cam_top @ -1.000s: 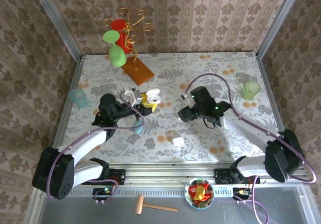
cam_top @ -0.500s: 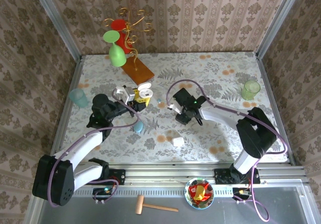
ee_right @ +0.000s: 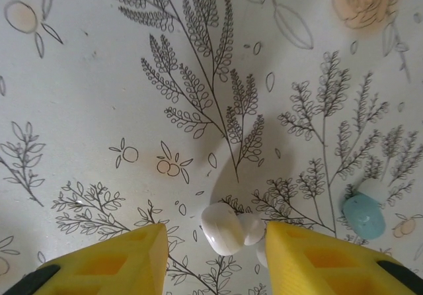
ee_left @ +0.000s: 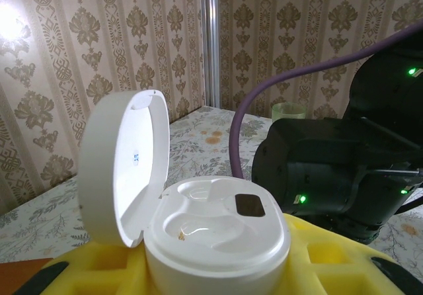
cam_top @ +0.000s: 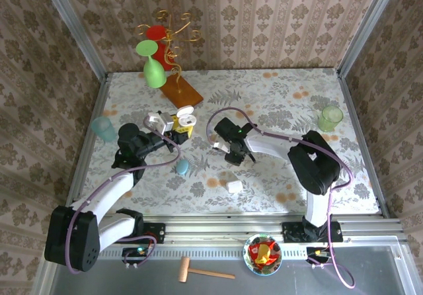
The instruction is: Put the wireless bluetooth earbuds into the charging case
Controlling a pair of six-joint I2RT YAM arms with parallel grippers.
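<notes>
You've got L claw (cam_top: 181,127) clamped on the open white charging case (ee_left: 218,235). R claw (ee_right: 215,252) jaws apart, straddling white earbud (ee_right: 225,227), w/ pale blue earbud (ee_right: 363,215) nearby.

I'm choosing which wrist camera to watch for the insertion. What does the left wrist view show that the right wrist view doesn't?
Left wrist: the open charging case, lid up, wells looking empty, held in the left hand, with the right arm and a green cup behind. Right wrist: a white earbud on the tablecloth inside the open right hand, and a pale blue earbud beside it. Both: yellow fingers and floral tablecloth.
</notes>
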